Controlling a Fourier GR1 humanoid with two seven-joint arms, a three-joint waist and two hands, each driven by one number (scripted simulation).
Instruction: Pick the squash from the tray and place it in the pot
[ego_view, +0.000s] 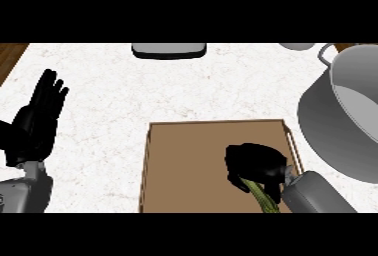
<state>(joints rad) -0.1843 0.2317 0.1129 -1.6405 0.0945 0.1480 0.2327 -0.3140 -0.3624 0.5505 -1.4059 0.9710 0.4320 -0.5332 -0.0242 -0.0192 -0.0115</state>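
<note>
Head view, nearest first: the right hand curls down over the squash, a green strip of which shows below the fingers, on the brown tray. At the left edge, the left hand rests open, fingers up. Farther right stands the grey pot, with a grey object at the counter's far edge.

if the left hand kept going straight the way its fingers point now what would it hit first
Probably nothing nearby. The left hand rests open at the view's left, pointing up and slightly right. That line crosses bare white counter and passes left of the grey object at the far edge, though depth is hard to judge.
</note>
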